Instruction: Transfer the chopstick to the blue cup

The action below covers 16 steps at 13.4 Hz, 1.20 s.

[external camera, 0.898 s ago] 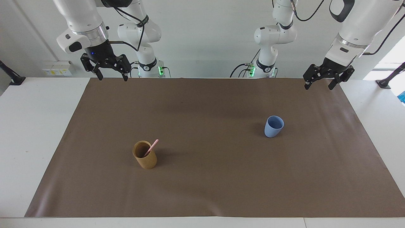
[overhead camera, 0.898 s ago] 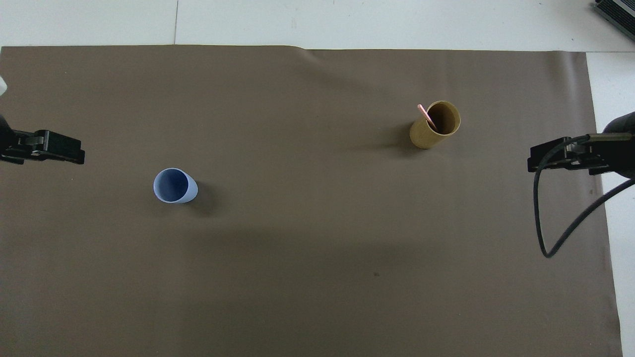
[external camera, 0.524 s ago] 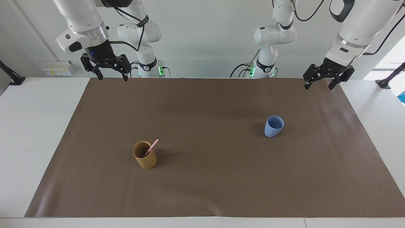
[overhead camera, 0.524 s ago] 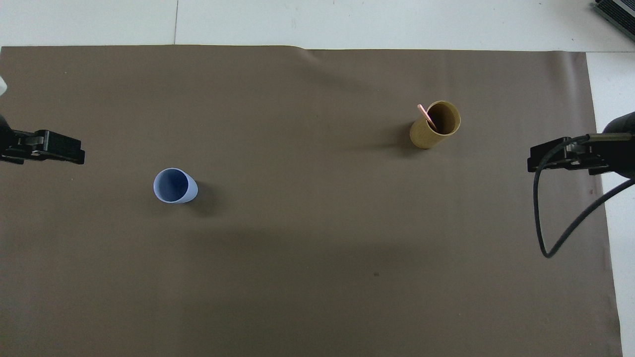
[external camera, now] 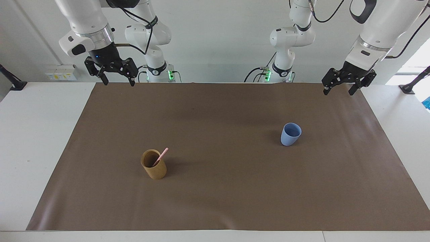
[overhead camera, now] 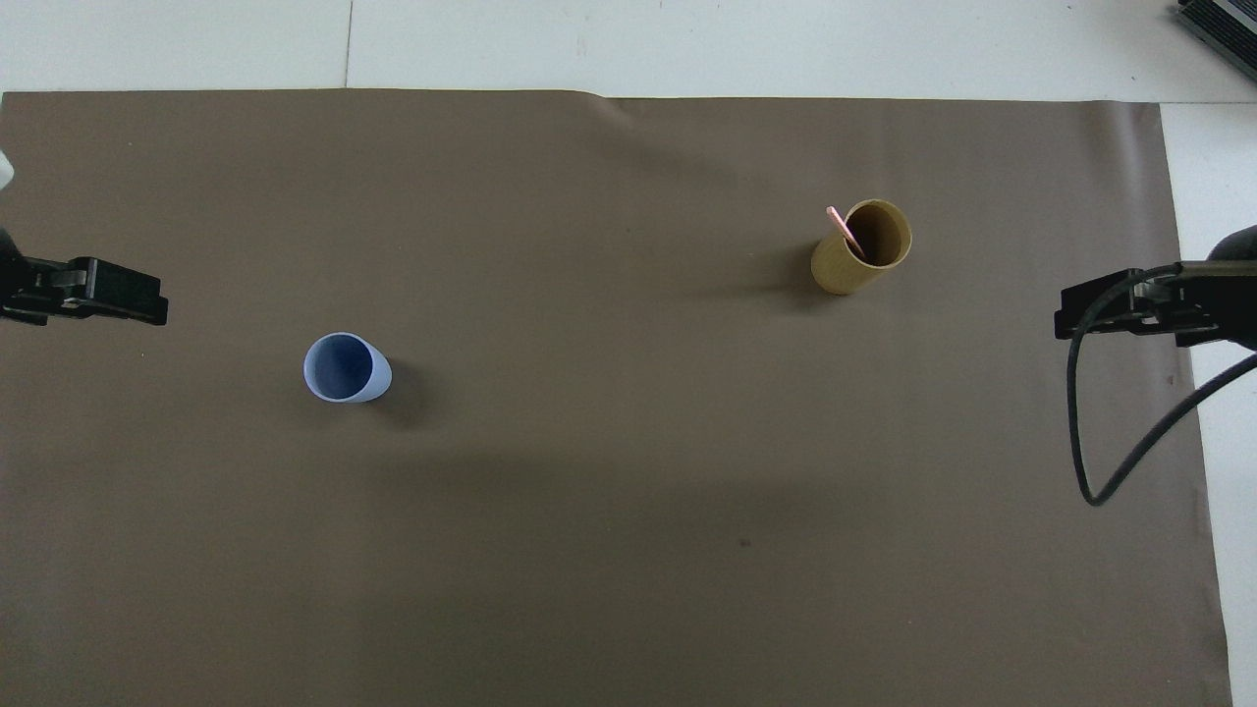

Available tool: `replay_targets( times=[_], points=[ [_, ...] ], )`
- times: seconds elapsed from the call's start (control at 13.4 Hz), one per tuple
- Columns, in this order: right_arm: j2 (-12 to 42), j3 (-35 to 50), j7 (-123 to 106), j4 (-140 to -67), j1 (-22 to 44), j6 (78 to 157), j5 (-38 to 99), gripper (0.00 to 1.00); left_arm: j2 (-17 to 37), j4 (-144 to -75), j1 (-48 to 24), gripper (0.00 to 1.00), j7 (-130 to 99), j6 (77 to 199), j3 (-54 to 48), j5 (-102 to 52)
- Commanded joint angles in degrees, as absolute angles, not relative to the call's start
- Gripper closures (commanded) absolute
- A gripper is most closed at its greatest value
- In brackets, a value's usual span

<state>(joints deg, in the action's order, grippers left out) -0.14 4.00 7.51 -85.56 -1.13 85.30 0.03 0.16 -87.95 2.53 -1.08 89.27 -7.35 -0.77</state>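
Note:
The pink chopstick (external camera: 162, 156) (overhead camera: 843, 230) leans inside a tan cylindrical cup (external camera: 154, 168) (overhead camera: 845, 270) standing toward the right arm's end of the brown mat. The blue cup (external camera: 290, 134) (overhead camera: 346, 368) stands upright with nothing in it, toward the left arm's end and nearer to the robots than the tan cup. My right gripper (external camera: 120, 83) (overhead camera: 1090, 312) hangs open, holding nothing, over the mat at its own end. My left gripper (external camera: 338, 92) (overhead camera: 118, 292) hangs open, holding nothing, over the mat at its end. Neither gripper touches a cup.
A brown paper mat (external camera: 221, 201) covers most of the white table (external camera: 30, 141). A loose black cable (overhead camera: 1100, 442) dangles from the right arm. A dark device corner (overhead camera: 1223, 29) shows in the table's corner farthest from the robots, at the right arm's end.
My right gripper has drifted slightly outward toward its own end of the table. The left arm, both cups and the chopstick have not moved.

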Motion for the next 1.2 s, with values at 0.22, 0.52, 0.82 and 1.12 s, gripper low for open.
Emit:
replay_targets(
  times=[0.22,0.52,0.82,1.12],
  points=[
    [-0.3,4.9,7.2,-85.6,-1.0,85.7,0.3,0.0,-0.3,-87.5,3.4,0.0,-0.8,88.1,-7.8,-1.5],
    [-0.2,4.9,7.2,-85.6,-0.7,87.3,0.1,0.0,-0.3,-87.5,3.4,0.0,-0.8,88.1,-7.8,-1.4],
    [-0.2,4.9,7.2,-85.6,0.6,87.4,-0.9,0.0,-0.3,-87.5,3.4,0.0,-0.7,88.1,-7.8,-1.4],
    [-0.1,5.0,7.1,-85.6,0.6,88.4,-1.0,0.0,-0.3,-87.5,3.4,0.0,-0.8,88.1,-7.8,-1.4]
  ],
)
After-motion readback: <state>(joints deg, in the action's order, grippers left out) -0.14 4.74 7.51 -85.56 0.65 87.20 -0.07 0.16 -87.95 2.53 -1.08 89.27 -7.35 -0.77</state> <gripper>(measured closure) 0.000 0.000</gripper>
